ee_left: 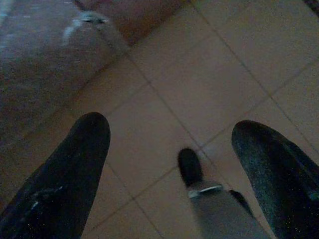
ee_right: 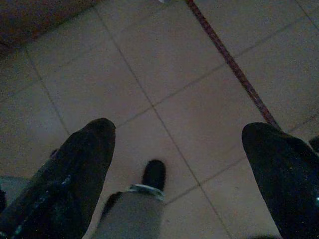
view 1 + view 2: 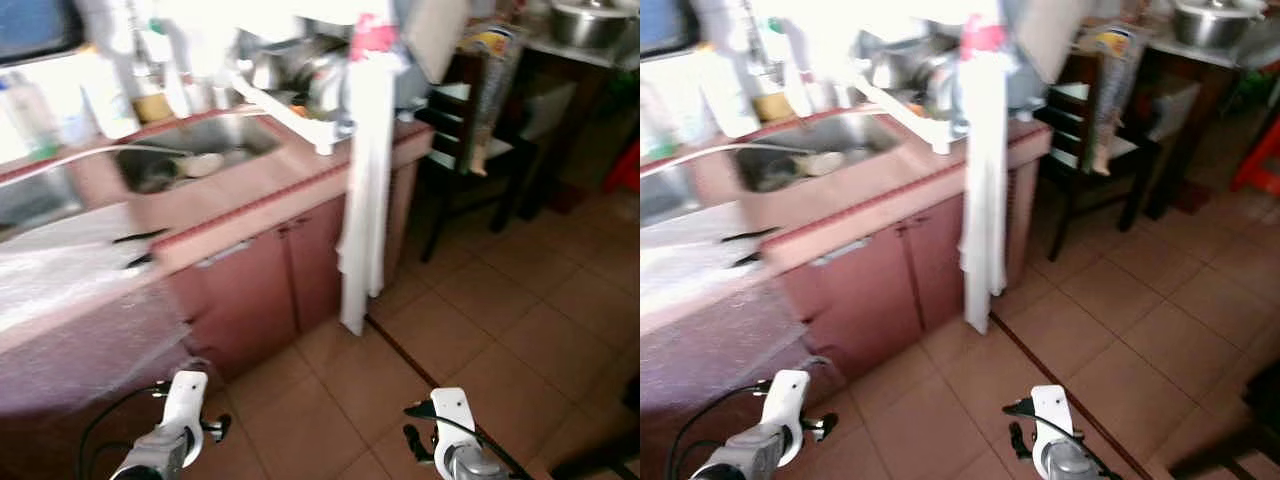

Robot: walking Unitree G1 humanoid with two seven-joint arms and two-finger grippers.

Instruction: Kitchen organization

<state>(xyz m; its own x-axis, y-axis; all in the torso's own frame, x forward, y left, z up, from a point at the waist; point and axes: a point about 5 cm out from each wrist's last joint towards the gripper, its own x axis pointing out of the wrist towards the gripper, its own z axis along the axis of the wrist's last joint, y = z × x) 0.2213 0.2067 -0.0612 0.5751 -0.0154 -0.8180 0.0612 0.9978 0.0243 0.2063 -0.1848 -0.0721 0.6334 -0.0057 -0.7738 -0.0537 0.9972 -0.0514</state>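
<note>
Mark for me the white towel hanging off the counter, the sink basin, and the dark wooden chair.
white towel (image 3: 365, 200), left eye view, middle of the hanging cloth.
sink basin (image 3: 195, 150), left eye view, its steel inner wall.
dark wooden chair (image 3: 450, 150), left eye view, front edge of the seat.

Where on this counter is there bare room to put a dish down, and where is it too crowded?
Free: the pink counter strip between the sink and the cabinet doors. Crowded: the back ledge with bottles, and the dish rack corner where the white cloth hangs. The plastic sheet covers the left end.
</note>
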